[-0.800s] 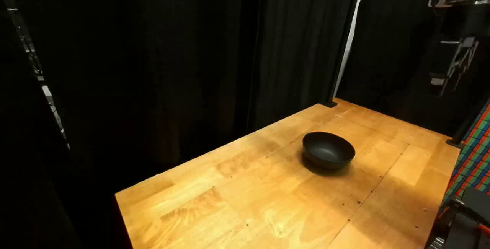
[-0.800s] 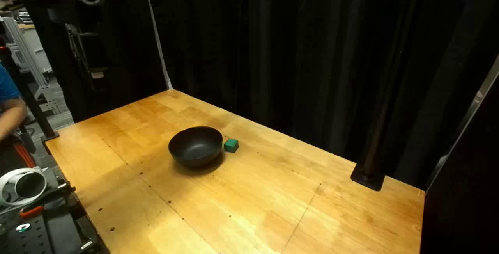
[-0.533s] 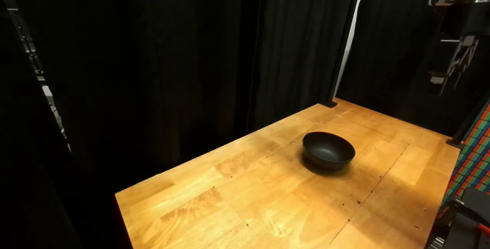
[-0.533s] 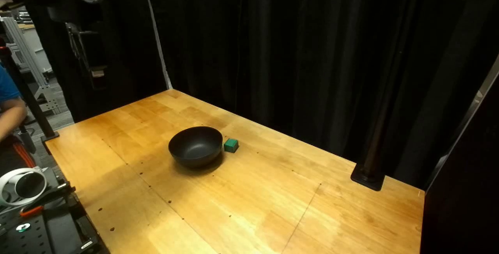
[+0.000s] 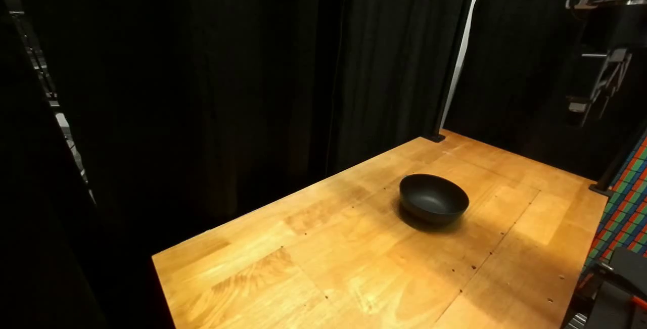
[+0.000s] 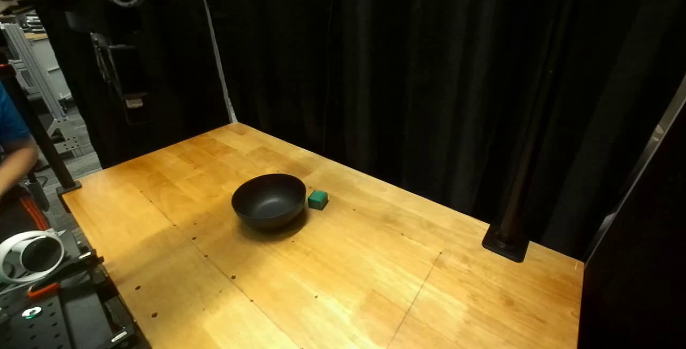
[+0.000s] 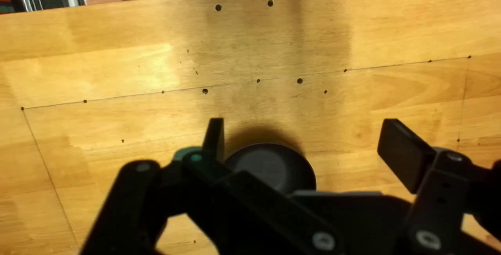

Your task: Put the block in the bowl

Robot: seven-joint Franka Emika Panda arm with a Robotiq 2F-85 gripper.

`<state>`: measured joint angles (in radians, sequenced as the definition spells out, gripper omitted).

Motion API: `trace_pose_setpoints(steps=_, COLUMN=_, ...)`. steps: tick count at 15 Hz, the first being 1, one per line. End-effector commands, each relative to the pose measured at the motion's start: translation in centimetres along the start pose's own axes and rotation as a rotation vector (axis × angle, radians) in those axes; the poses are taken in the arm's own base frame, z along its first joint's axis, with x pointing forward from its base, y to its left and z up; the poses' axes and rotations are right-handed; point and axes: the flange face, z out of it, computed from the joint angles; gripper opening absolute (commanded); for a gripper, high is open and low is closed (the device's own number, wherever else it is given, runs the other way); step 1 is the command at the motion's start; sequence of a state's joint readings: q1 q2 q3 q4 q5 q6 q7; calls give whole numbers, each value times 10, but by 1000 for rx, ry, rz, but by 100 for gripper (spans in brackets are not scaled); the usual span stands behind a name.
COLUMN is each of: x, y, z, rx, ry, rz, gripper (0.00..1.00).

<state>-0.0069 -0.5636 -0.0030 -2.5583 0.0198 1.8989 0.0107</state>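
Observation:
The block is a small green cube point(image 6: 318, 199) standing on the wooden table, just beside the bowl and outside it. The round black bowl shows in both exterior views point(image 5: 433, 198) point(image 6: 269, 202) and appears empty. In the wrist view the bowl point(image 7: 270, 165) is partly hidden by my gripper point(image 7: 307, 139), whose fingers are wide apart with nothing between them. The gripper hangs high above the table in both exterior views point(image 5: 591, 111) point(image 6: 133, 110), well away from the block. The block is hidden in an exterior view, behind the bowl, and shows only partly in the wrist view.
The wooden table point(image 6: 375, 263) has a black post base point(image 6: 505, 243) at its edge. Black curtains point(image 5: 263, 91) hang behind it. A dark perforated plate with a white ring-shaped part point(image 6: 32, 257) stands beside the table. A person's arm point(image 6: 19, 161) shows at the picture's edge.

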Motion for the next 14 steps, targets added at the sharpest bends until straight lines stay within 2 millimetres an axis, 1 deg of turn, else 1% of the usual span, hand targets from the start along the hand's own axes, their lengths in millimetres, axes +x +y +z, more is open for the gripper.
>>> trace_pose_setpoints(steps=1, x=46, y=14, z=18, rx=-15, ry=11, rz=39, gripper=100)
trace_pose_setpoints(steps=2, x=65, y=18, z=27, rx=-4, ry=21, rz=47, gripper=100)
trace_pose_setpoints(steps=4, x=96, y=24, z=45, rx=1, ry=59, rz=69, gripper=100)
trace_pose_setpoints(steps=9, x=186, y=39, z=98, rx=-25, ry=99, rz=112, gripper=100)
trace_pose_setpoints(steps=14, x=278, y=39, z=144, rx=-20, ry=164, rz=175, gripper=100)
